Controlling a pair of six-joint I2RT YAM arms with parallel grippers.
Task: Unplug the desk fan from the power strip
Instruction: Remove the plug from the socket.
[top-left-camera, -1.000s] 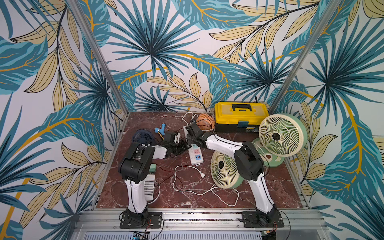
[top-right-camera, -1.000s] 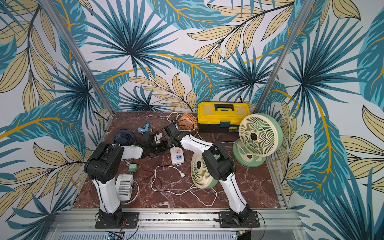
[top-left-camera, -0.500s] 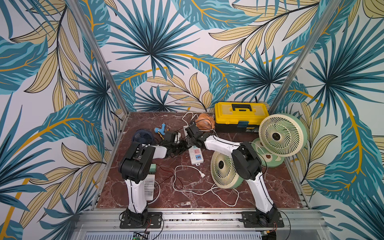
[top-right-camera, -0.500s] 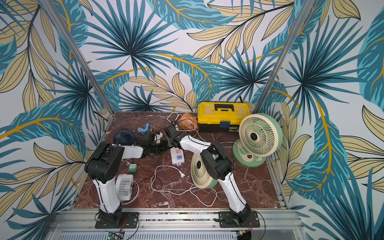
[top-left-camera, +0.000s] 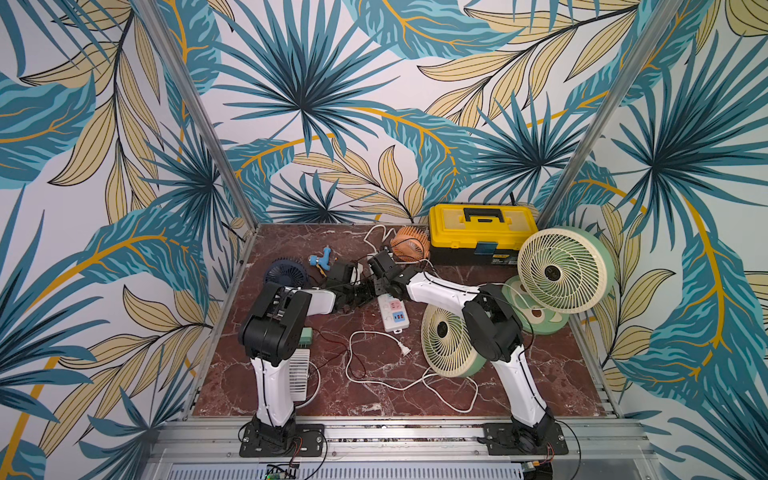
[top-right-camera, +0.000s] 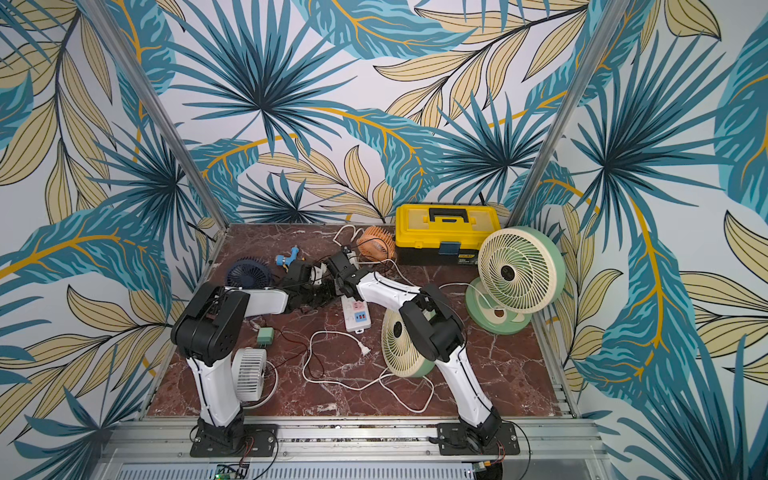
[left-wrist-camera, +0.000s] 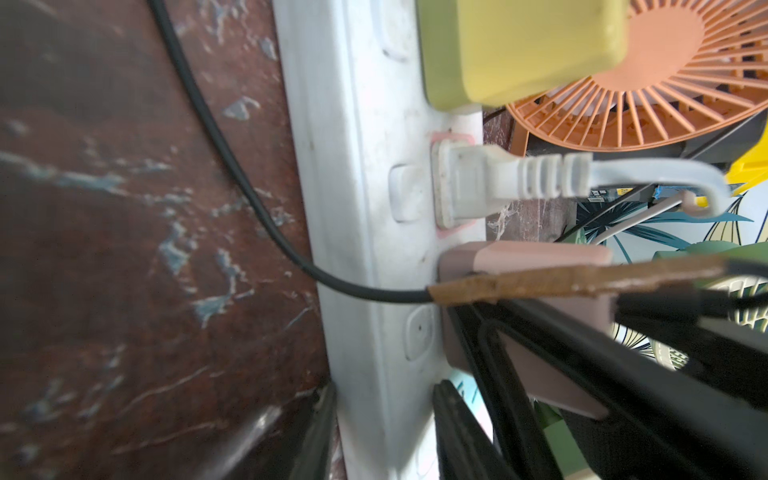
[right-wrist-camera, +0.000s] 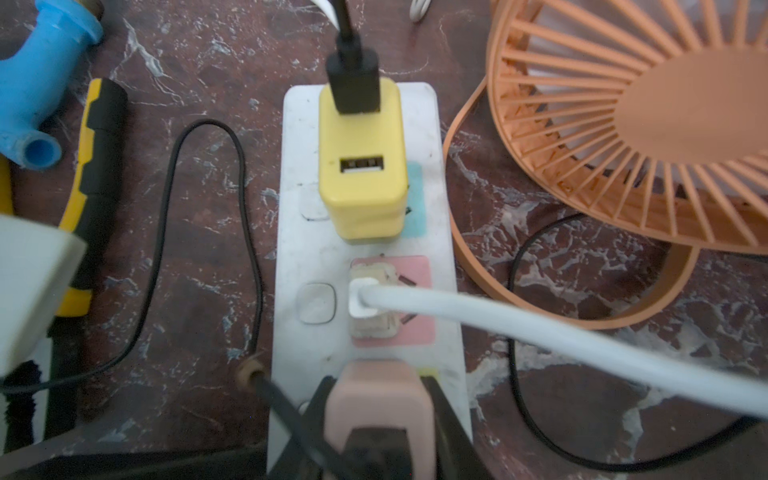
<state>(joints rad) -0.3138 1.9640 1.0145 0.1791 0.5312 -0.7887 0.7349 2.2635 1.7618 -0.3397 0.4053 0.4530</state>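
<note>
The power strip lies mid-table, a white bar with pastel sockets. My left gripper is shut on the strip, one finger on each long side. My right gripper comes down from above and is shut on a pink adapter plugged into the strip; a black cord leaves it. A white plug and a yellow adapter sit in the sockets beyond it. An orange desk fan stands beside the strip. Which fan's cord ends at the pink adapter I cannot tell.
A yellow toolbox stands at the back. Two green fans are on the right. A navy fan and a white fan are on the left. A loose white cord snakes across the front. Pliers and a blue tool lie left of the strip.
My right gripper's jaws have closed in on the pink adapter. Both arms have hardly moved, and the left gripper keeps its hold on the strip.
</note>
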